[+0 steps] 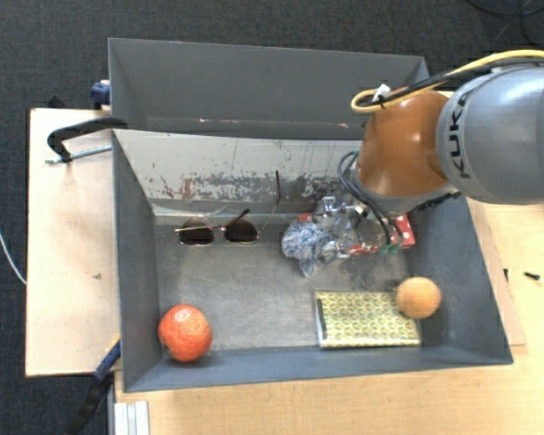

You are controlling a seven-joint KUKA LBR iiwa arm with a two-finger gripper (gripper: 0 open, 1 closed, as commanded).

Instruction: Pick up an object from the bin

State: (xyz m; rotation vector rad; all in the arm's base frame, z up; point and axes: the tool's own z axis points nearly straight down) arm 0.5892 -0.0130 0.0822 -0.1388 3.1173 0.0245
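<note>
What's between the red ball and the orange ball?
Camera view: bare bin floor from the red ball, then a flat yellow-green patterned pad next to the orange ball.

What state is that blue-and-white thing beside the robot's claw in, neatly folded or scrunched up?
Scrunched up: the blue-and-white wad is a lumpy, creased ball with no flat folded edges, lying just beside the gripper.

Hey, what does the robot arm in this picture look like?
A thick rounded grey arm with part of its black KUKA lettering showing, an orange dome-shaped wrist cover, and yellow and black cables running over it. Thin wires hang beneath the cover.
</note>
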